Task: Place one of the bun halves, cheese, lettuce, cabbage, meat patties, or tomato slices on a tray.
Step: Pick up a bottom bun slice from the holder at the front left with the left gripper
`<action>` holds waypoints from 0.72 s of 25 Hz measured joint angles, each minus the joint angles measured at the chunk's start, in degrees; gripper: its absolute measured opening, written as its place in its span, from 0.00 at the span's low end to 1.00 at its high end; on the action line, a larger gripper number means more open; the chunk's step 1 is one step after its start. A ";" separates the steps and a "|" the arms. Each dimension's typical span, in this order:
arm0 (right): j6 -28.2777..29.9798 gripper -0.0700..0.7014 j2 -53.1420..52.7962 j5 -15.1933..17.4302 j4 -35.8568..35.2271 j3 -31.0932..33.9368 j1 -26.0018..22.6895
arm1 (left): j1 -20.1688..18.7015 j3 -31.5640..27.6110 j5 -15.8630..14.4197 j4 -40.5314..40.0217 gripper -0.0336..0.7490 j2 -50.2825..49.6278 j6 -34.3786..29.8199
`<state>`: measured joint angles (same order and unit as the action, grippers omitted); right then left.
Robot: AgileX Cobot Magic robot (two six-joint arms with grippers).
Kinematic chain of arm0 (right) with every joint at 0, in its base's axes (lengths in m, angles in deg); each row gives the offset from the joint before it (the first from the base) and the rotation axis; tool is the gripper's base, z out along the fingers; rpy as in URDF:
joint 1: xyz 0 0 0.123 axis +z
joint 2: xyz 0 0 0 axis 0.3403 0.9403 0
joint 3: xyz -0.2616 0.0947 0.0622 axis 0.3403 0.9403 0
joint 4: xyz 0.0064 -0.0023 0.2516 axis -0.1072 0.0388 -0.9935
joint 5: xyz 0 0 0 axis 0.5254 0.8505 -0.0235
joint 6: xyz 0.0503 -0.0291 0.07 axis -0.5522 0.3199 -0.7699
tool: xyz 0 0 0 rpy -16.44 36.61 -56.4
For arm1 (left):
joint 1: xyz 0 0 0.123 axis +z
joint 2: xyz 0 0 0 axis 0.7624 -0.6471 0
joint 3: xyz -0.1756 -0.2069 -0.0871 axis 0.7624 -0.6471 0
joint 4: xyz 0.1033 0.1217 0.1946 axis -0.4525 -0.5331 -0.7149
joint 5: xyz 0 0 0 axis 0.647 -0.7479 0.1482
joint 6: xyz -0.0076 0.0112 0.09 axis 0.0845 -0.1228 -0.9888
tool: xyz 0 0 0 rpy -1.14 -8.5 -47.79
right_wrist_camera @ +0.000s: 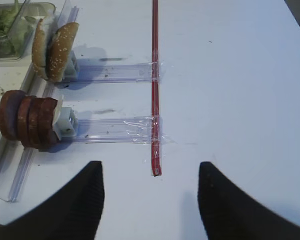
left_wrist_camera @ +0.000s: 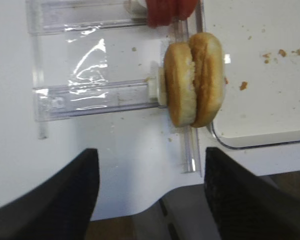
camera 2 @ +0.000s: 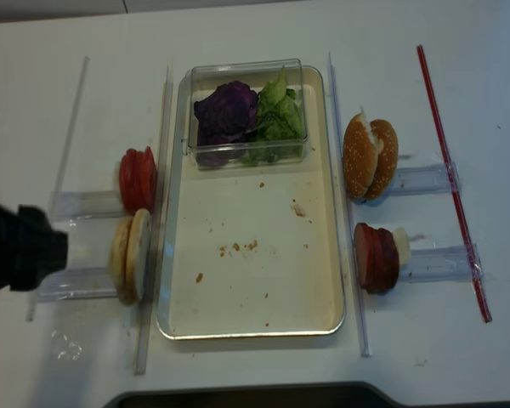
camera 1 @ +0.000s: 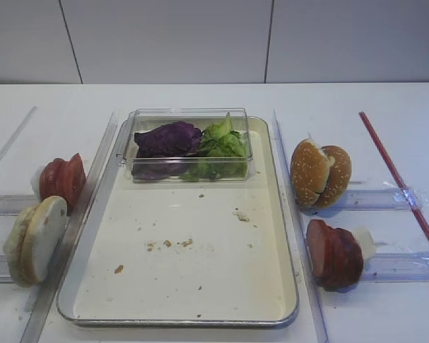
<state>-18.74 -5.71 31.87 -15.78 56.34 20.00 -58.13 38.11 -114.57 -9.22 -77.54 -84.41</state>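
The cream tray (camera 1: 200,271) lies in the middle, holding only crumbs and a clear box (camera 1: 189,118) of purple cabbage (camera 1: 168,138) and green lettuce (camera 1: 223,143). Left of the tray, two pale bun halves (camera 1: 36,239) stand on edge, with tomato slices (camera 1: 62,180) behind them. Meat patties (camera 1: 334,254) stand to the tray's right. No cheese is in view. My left gripper (left_wrist_camera: 150,152) is open and empty, a short way back from the bun halves (left_wrist_camera: 194,79). My right gripper (right_wrist_camera: 150,165) is open over bare table, right of the patties (right_wrist_camera: 30,124).
Sesame-seeded buns (camera 1: 320,175) stand behind the patties. Clear plastic rails (camera 1: 386,199) hold each stack, and long clear strips flank the tray. A red strip (right_wrist_camera: 155,90) is taped across the right rails. The table's front edge (left_wrist_camera: 155,200) is in my left wrist view.
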 joint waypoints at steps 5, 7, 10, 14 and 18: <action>0.00 0.65 0.00 0.00 0.00 0.00 0.00 | -0.10 1.18 0.23 5.24 0.60 -6.29 -0.98; 0.00 0.65 0.00 0.00 0.00 0.00 0.00 | -2.19 1.97 0.36 6.03 0.60 -9.27 -1.20; 0.00 0.65 0.00 0.00 0.00 0.00 0.00 | -4.90 3.19 0.36 5.97 0.60 -11.46 -0.30; 0.00 0.65 0.00 0.00 0.00 0.00 0.00 | -10.44 5.42 0.59 2.18 0.60 -16.54 5.34; 0.00 0.65 0.00 0.00 0.00 0.00 0.00 | -14.23 7.02 0.95 -0.08 0.60 -21.91 8.47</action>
<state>-18.74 -5.71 31.87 -15.78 56.34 20.00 -72.37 45.13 -113.61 -9.30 -99.45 -75.93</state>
